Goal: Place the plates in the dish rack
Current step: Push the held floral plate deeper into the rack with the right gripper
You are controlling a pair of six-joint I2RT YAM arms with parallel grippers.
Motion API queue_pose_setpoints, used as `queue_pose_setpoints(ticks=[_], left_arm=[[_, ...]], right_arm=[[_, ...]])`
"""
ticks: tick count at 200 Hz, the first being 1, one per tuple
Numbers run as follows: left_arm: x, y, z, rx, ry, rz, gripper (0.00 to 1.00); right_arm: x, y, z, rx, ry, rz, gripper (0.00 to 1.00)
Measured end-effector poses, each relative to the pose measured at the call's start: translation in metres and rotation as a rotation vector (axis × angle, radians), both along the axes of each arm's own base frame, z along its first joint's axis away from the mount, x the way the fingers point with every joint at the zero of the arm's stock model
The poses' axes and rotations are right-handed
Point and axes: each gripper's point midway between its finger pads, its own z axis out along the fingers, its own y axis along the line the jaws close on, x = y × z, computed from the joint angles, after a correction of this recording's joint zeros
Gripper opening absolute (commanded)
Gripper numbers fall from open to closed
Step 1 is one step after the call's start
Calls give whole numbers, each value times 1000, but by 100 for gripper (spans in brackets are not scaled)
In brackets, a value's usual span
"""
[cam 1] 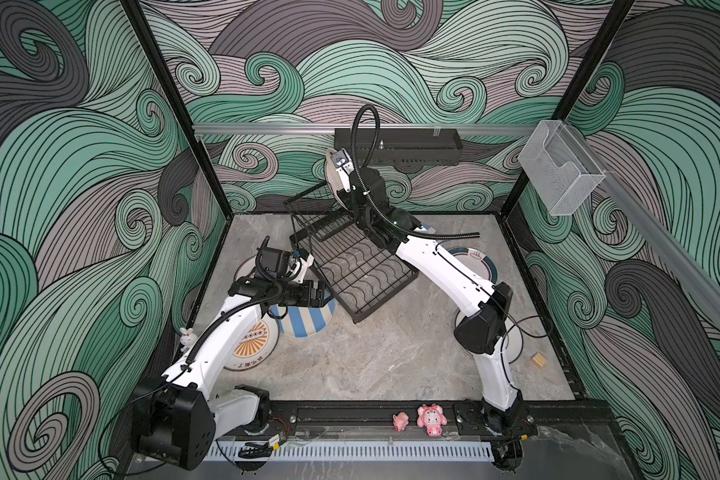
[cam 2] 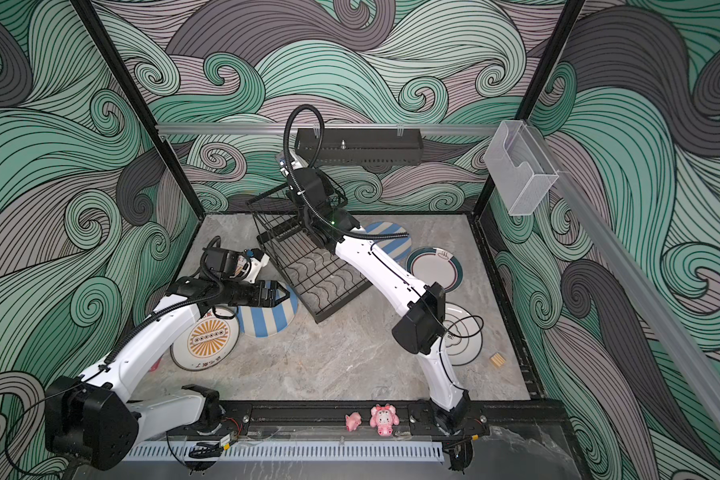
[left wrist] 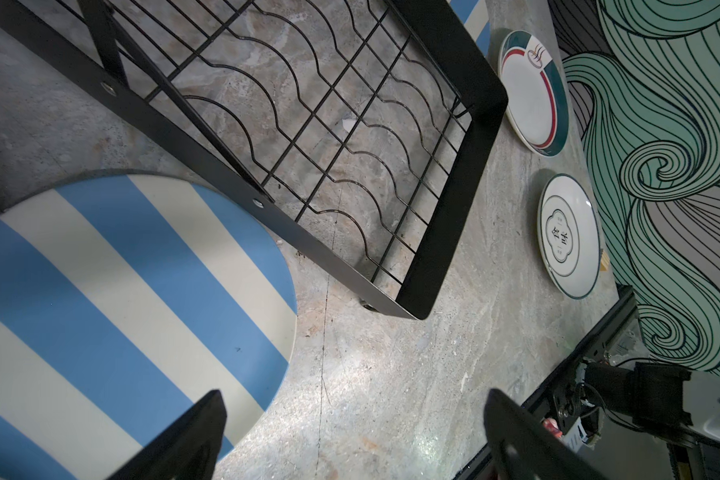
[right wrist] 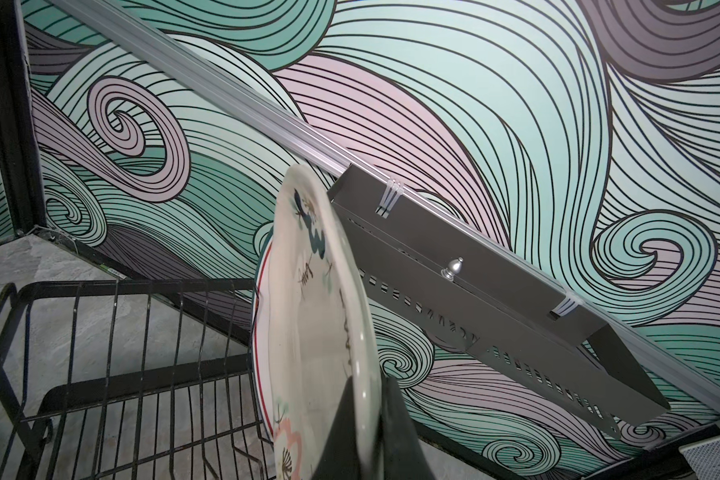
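Note:
My right gripper (right wrist: 368, 382) is shut on the rim of a cream plate with drawings (right wrist: 312, 316), held on edge above the raised basket (cam 1: 308, 208) of the black dish rack (cam 1: 387, 297). A red-lined plate (right wrist: 260, 353) stands close behind it. In both top views my left gripper (cam 1: 325, 293) hangs open over the edge of a blue-cream striped plate (left wrist: 121, 299) beside the rack's flat tray (left wrist: 454, 208). An orange-sunburst plate (cam 1: 252, 347) lies under the left arm. A teal-rimmed plate (cam 2: 433, 268), a black-ringed plate (cam 2: 462, 340) and another striped plate (cam 2: 385, 232) lie right of the rack.
A black perforated shelf (cam 1: 398, 145) hangs on the back wall just behind the held plate. A white mesh box (cam 1: 558, 170) is fixed to the right rail. A small wooden block (cam 1: 538, 359) lies at the right edge. Pink toys (cam 1: 431, 419) sit on the front rail.

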Motion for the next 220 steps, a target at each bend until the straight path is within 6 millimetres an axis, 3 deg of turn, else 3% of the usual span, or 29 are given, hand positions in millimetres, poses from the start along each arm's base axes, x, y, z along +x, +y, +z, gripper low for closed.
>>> queue_pose_setpoints(ticks=[51,119,220], left_arm=[[0,-1,-2,-4,8,-4,99],[-1,-2,-1,-10,10,-8,99],[-1,-2,-1,-11,11,-9,98]], right_arm=[[5,0,-18,1,33,-9,0],[12,-4,-22,51,43,-1,0],[21,7,-33,72,52,31,0]])
